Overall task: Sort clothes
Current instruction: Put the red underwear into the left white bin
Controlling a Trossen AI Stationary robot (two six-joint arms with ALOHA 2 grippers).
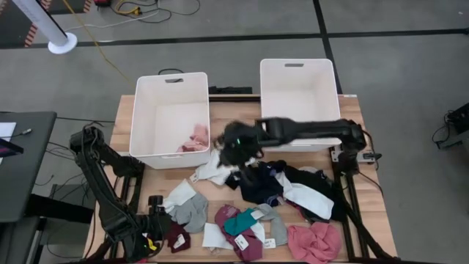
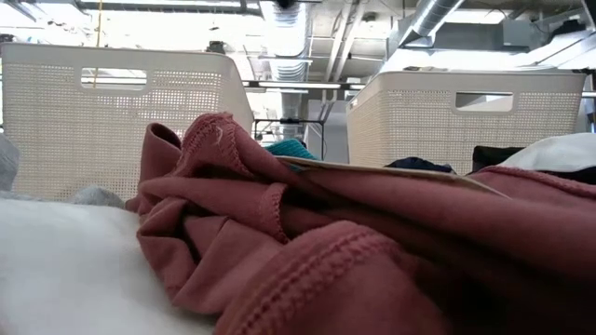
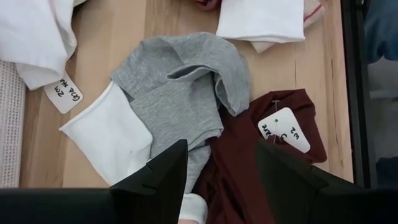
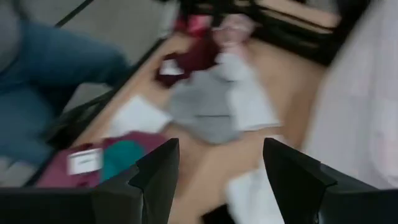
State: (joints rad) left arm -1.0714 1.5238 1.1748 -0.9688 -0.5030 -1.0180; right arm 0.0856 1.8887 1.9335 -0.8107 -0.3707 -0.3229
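Right gripper (image 4: 217, 171): fingers spread wide, nothing between them; hung above the table's middle, just in front of the gap between the two bins.
Below right gripper: white garment (image 1: 212, 168) and navy garment (image 1: 260, 183), at the edge of the clothes heap.
Left gripper (image 3: 221, 171): fingers parted, nothing held; poised low at the table's front left corner.
Under left gripper: grey garment (image 3: 180, 93) beside maroon garment (image 3: 273, 134), touching; paper tag (image 3: 284, 129) lying on the maroon one.
Beside the grey garment: white garment with rolled cuff (image 3: 106, 137).
Clothes heap: spread over the front half of the table (image 1: 366, 220); teal piece (image 1: 239, 220) and pink garment (image 1: 315, 242) near the front edge.
Left bin (image 1: 170, 84): one pink garment (image 1: 195, 138) in its front right corner.
Right bin (image 1: 297, 73): no contents seen.
Low view: mauve fabric (image 2: 354, 251) filling the foreground.
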